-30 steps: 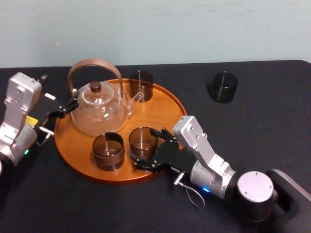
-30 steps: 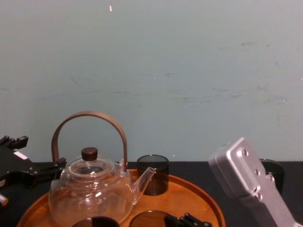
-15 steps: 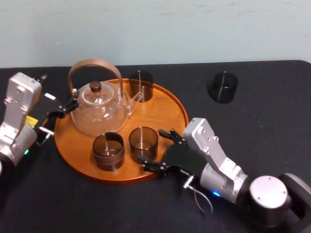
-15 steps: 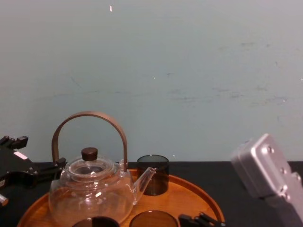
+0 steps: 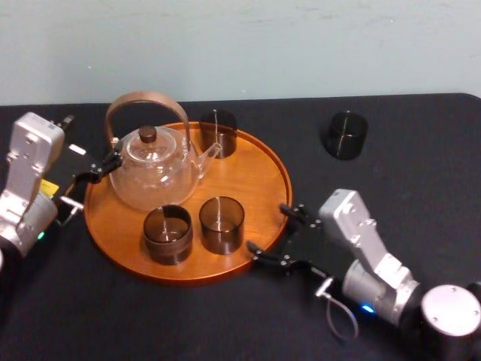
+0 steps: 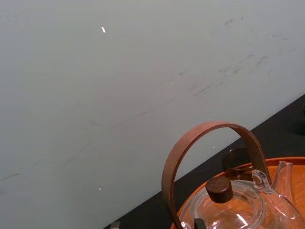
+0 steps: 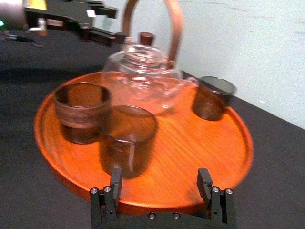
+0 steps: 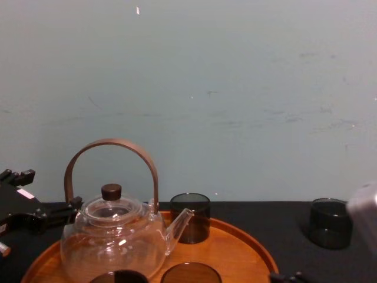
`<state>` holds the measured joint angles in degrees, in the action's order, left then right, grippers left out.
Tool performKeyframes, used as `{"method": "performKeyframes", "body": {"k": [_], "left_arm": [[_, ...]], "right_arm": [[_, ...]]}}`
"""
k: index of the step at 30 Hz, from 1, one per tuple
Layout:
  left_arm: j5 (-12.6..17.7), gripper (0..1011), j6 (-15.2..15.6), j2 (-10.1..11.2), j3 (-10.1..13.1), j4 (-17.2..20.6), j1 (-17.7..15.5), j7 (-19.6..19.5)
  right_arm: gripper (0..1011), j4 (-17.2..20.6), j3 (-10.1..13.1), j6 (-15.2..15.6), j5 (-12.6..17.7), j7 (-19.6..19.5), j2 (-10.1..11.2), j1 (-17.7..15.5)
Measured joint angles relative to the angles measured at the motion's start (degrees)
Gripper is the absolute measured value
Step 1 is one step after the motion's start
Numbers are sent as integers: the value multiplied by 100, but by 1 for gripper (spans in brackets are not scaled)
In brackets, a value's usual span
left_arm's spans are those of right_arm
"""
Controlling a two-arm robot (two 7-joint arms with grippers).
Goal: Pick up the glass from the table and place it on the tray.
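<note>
**Head view: the right gripper is empty and one glass is left on the table**

Look at your right gripper. Its two black fingers are spread wide and hold nothing. It is over the flat black table, just beside the front right rim of the big round orange-brown wooden tray.

On the tray stand a clear glass teapot with a brown hoop handle and three short dark glasses. The back glass is by the spout. The left front glass and the right front glass stand side by side. The right front glass is the one nearest to the open fingers, but they do not touch it.

A fourth short dark glass stands alone on the table. It is off the tray, far back on the right, and well apart from the gripper. I think this is the one you have to fetch now, so the step in hand is the reach toward it.

Your left gripper is at the left side of the tray, next to the teapot. Its fingers look open and empty.

For the next move, lift the right gripper away from the rim. Swing it back and to the right with the fingers wide. Bring one finger down on each side of the glass and close gently, because smooth glass can slip. The bare wood on the right half of the tray looks like a good place to set it.
</note>
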<state>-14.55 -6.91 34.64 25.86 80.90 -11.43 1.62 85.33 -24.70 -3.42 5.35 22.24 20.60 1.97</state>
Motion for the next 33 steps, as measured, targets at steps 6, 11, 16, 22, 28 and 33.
{"method": "performKeyframes", "body": {"k": [6,11,16,22,28,33], "left_arm": [[0,1010,0,0,0,0,0,0],[0,1010,0,0,0,0,0,0],[0,1010,0,0,0,0,0,0],[0,1009,0,0,0,0,0,0],[0,1010,0,0,0,0,0,0],[0,1010,0,0,0,0,0,0]], "right_arm": [[1002,53,318,-17,88,-159,99,-129],[1002,52,604,-18,137,-304,154,-168],[1002,-44,948,-9,232,-433,159,-139],[1002,-191,1194,31,300,-514,123,-43],[1002,-402,1355,115,345,-542,50,111],[1002,-602,1449,221,402,-544,-25,299]]}}
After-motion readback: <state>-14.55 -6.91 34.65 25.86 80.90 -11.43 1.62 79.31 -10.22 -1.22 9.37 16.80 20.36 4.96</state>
